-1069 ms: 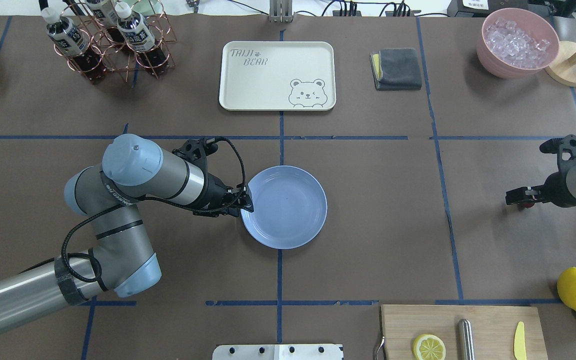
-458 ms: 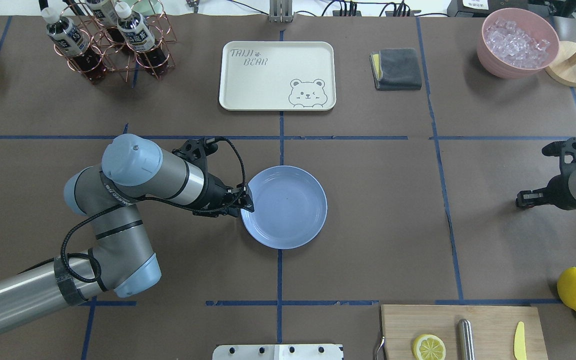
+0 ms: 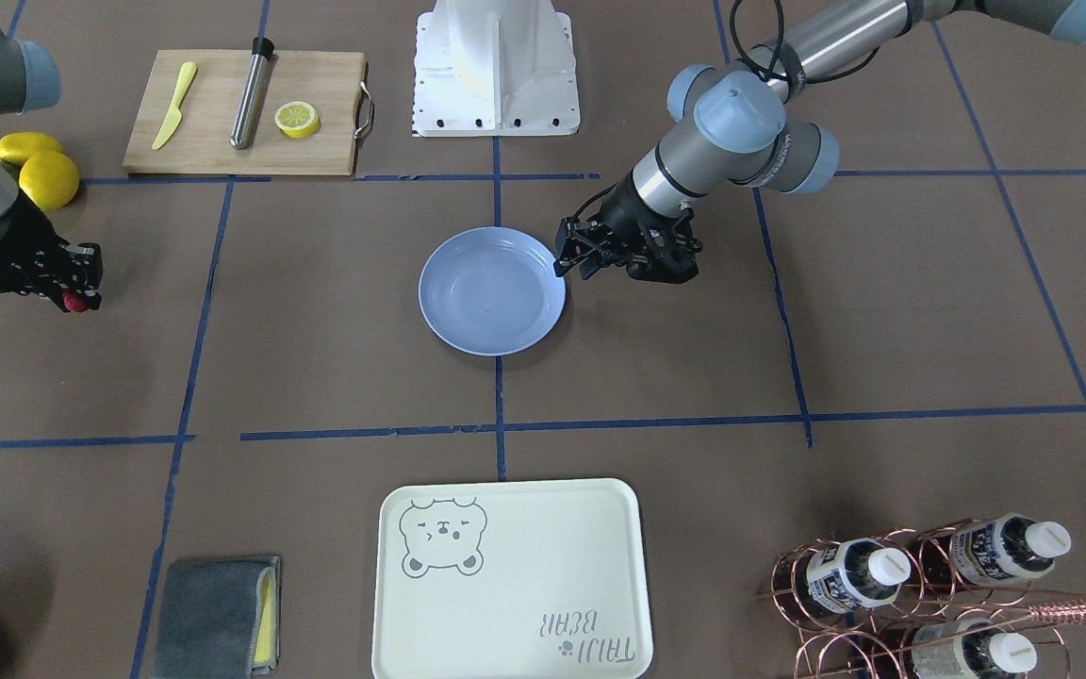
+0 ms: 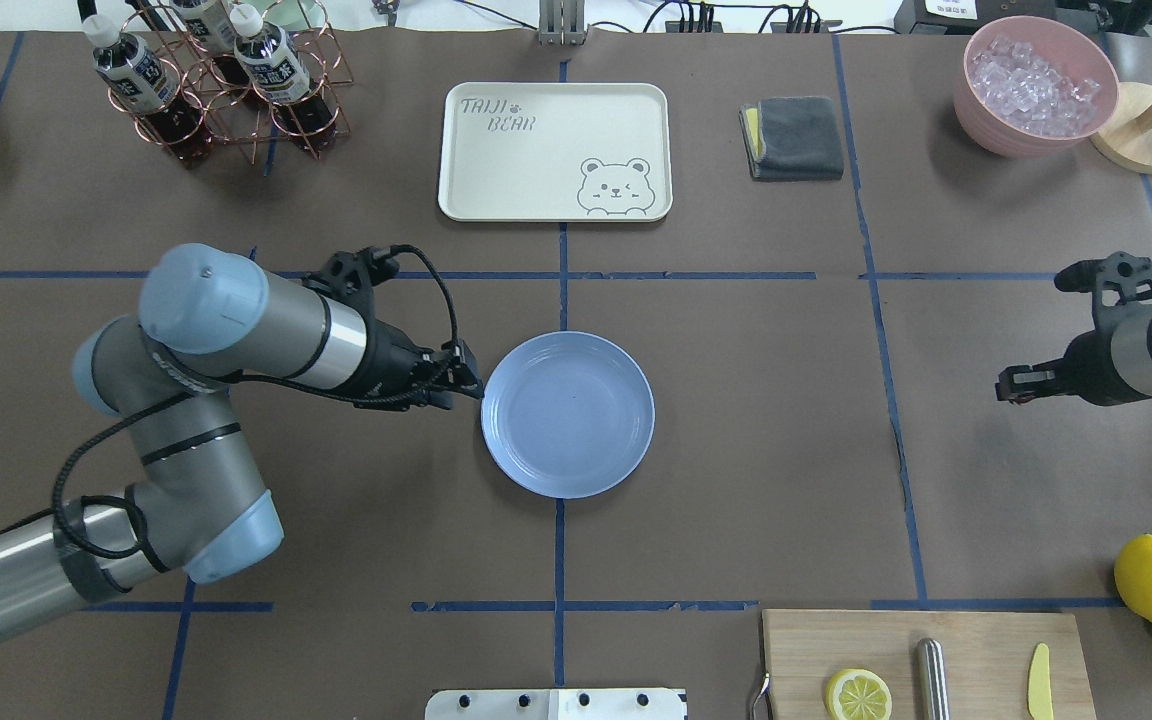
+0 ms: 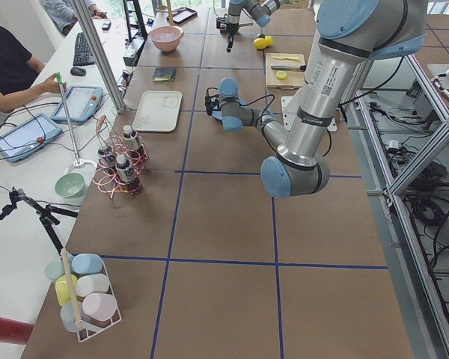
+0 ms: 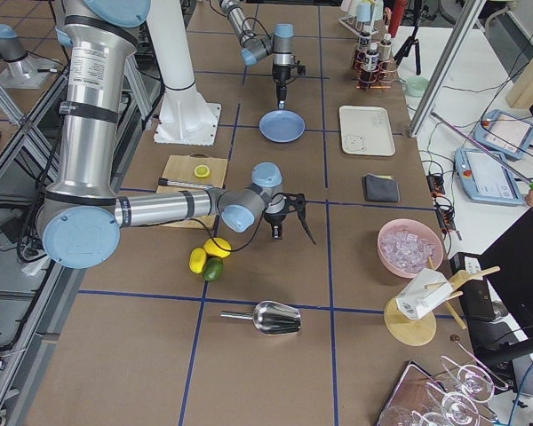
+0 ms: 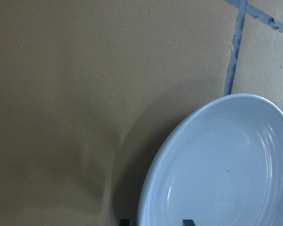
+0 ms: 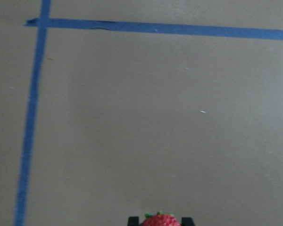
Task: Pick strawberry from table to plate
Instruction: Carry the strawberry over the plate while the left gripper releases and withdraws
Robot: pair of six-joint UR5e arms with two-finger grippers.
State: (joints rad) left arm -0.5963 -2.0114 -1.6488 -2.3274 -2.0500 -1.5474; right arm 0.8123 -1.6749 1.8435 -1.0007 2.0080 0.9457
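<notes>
The strawberry (image 8: 160, 220), red with a green top, sits between the fingertips of my right gripper (image 4: 1011, 384), which is shut on it above the brown table (image 4: 766, 420) at the far right. In the front-facing view it shows as a red spot (image 3: 74, 303) under that gripper (image 3: 81, 283). The light blue plate (image 4: 568, 414) lies at the table's centre with nothing on it. My left gripper (image 4: 466, 378) hovers just off the plate's left rim, fingers apart and holding nothing. The left wrist view shows the plate (image 7: 217, 174) close below.
A cream bear tray (image 4: 554, 150) and a folded grey cloth (image 4: 793, 137) lie beyond the plate. A pink bowl of ice (image 4: 1034, 85) is far right, a bottle rack (image 4: 221, 85) far left. A cutting board (image 4: 921, 665) with a lemon half and lemons (image 4: 1151, 578) sit near right.
My left arm has risen slightly, its gripper still by the plate's rim; the plate stayed put. My right gripper has closed on the strawberry.
</notes>
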